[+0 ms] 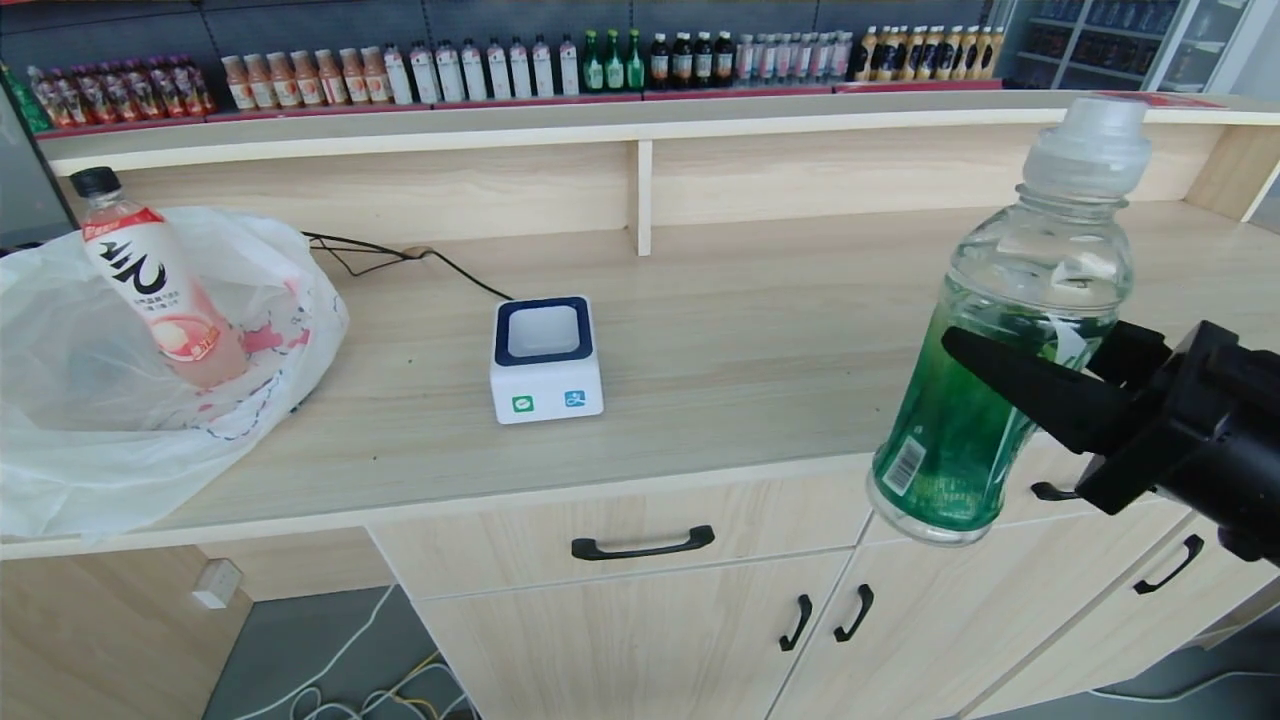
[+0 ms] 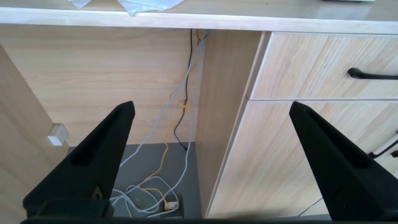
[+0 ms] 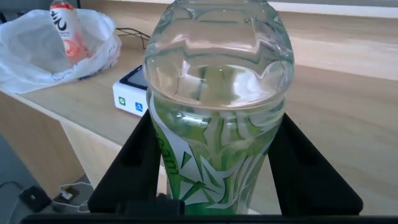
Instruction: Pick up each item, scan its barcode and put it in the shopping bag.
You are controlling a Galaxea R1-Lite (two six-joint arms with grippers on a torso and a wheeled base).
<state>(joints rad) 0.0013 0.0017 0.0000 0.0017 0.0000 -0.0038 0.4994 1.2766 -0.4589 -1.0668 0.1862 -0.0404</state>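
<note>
**1. Right hand** (image 1: 990,375): right of frame, clenched on the green bottle (image 1: 1040,260) at mid-body. One finger crosses the front and the other sits behind. I judge this grip leaves the neck and base free.

**2. Green bottle**: lifted off the bench (image 1: 760,330) and tilted, with the cap toward upper right and the base toward lower left, out past the bench's front edge. The barcode (image 1: 905,466) sits low on the label near the base, clear of the fingers. It is turned toward my head camera, not the scanner.

**3. Scanner** (image 1: 546,358): a white box at centre frame, dark-rimmed window facing up, well apart from the bottle. A cable (image 1: 400,255) runs from behind it toward the bench's back wall.

**4. Bag** (image 1: 90,420): left of frame on the bench's corner, mouth slumped open to receive items. A pink bottle (image 1: 160,290) leans inside with its cap up, so one item looks done.

**5. Left hand** (image 2: 211,155): released, fingers wide, grasping nothing. It is low before the cabinet front beneath the bench edge, out of the right arm's way.

**6. Step in hand, as I judge it**: carry the bottle left, turn the barcode down over the window, then take it on to the bag.
</note>
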